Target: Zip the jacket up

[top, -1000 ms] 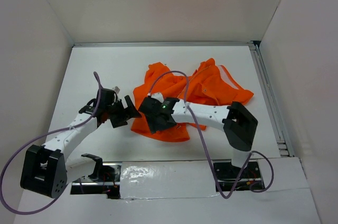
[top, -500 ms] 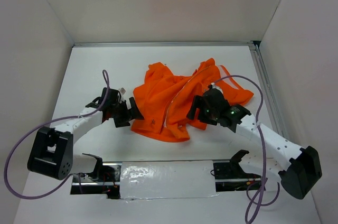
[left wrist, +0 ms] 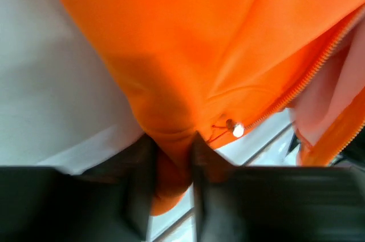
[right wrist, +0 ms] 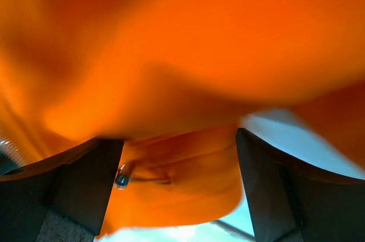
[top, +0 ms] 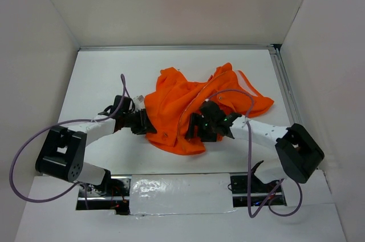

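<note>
The jacket (top: 188, 105) lies crumpled at the middle of the bench (top: 97, 76). Its sleeves and collar cannot be told apart, its near hem is partly hidden beneath both arms in the top view, and both wrist views are blurred and filled with orange cloth, so that only a stretch of zipper (left wrist: 308, 76) and a snap (left wrist: 234, 129) are made out. Bare bench is left beside the far, left and right walls. A fold at the jacket's left edge is pinched between the narrowly set left fingers (left wrist: 140, 190), whereas the right fingers (right wrist: 85, 190) are spread wide at the near hem, where contact cannot be judged.
</note>
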Robot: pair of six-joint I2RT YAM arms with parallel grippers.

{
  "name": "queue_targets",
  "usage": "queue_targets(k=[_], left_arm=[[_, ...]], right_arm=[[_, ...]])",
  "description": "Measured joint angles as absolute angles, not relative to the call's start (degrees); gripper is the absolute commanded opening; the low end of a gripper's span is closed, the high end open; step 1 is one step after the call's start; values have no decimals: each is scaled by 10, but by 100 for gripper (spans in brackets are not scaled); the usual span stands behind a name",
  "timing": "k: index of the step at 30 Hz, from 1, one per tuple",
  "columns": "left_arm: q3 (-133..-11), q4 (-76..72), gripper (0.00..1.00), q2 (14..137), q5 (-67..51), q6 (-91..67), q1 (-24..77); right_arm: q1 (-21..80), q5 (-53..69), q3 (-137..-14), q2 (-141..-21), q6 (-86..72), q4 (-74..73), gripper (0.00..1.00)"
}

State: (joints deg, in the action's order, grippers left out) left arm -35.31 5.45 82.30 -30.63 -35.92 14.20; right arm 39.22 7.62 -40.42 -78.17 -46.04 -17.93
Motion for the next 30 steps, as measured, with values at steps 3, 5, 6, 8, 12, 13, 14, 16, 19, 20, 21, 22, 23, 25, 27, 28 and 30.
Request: queue_targets(k=[3, 5, 6, 8, 12, 13, 14, 16, 19, 20, 21, 22, 23, 25, 27, 28, 30], left_arm=[[-333, 39, 0, 800, -321, -358, 145], [-321, 38, 0, 781, -326, -354, 146], [-316, 39, 0, 768, -328, -352, 146], [-312, 46, 0, 739, -333, -350, 147], [-312, 49, 0, 649, -355, -351, 150], [-315, 50, 0, 625, -362, -352, 152], [-324, 57, 0, 603, -370, -354, 153], [-363, 70, 0, 579, -383, -362, 159], [-469, 90, 0, 578, -389, -365, 168], [-514, 97, 0, 583, -387, -365, 170], [-569, 102, 0, 592, -387, -365, 171], [-620, 99, 0, 602, -386, -365, 171], [-674, 104, 0, 613, -386, -364, 171], [-795, 119, 0, 648, -389, -363, 171], [-908, 135, 0, 687, -391, -359, 171], [-975, 142, 0, 710, -391, -358, 171], [-1063, 153, 0, 736, -392, -349, 171]], right_arm=[[438, 74, -404, -808, -477, -172, 76], [456, 68, -404, -823, -491, -171, 53], [460, 64, -404, -827, -499, -172, 21], [464, 57, -400, -826, -511, -173, 0], [464, 26, -398, -773, -529, -200, 0], [464, 15, -400, -743, -527, -211, 0], [462, 3, -405, -713, -524, -226, 0], [455, -30, -441, -646, -508, -276, 0], [431, -81, -557, -583, -464, -332, 0], [422, -100, -609, -572, -446, -341, 0], [412, -119, -667, -564, -425, -353, 0], [402, -133, -726, -564, -404, -369, 0], [396, -143, -780, -567, -387, -381, 0], [387, -161, -921, -595, -343, -411, 0], [385, -169, -1059, -633, -305, -433, 0], [385, -172, -1131, -655, -284, -437, 0], [384, -170, -1243, -690, -253, -452, 0]])
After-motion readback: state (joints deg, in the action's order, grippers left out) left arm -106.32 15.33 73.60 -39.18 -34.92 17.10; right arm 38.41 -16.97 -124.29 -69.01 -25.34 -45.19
